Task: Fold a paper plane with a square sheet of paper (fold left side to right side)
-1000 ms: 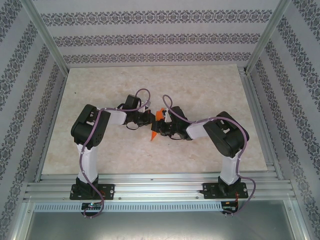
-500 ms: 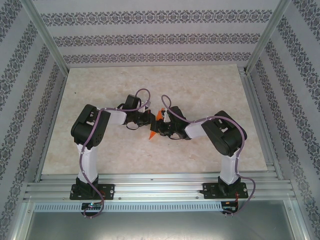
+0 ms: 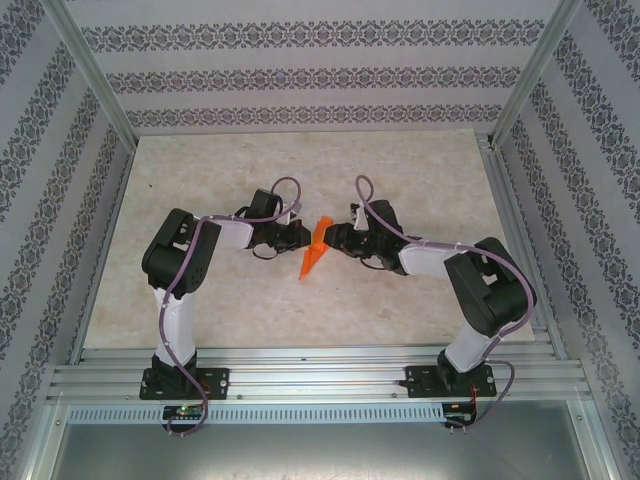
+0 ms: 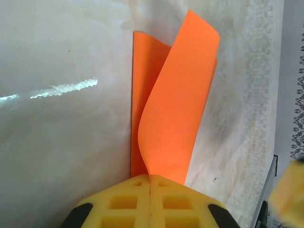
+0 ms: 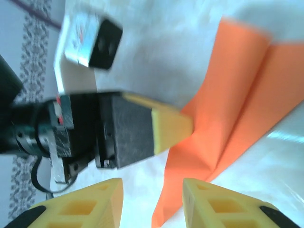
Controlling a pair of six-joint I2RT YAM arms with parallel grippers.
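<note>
Two robot arms meet in the middle of the table (image 3: 420, 170). Between them lies the orange paper plane (image 3: 313, 256), a thin, pointy wedge. Its tip points toward the near edge of the table. The left gripper (image 4: 150, 177) has its yellow fingers pressed tight together, and they pinch the paper plane near the middle of its length. One flap curls up from the pinch, and the other part lies flat on the table. The right gripper (image 5: 152, 190) sits just beside the plane. Its jaws stand apart and squeeze nothing.
</note>
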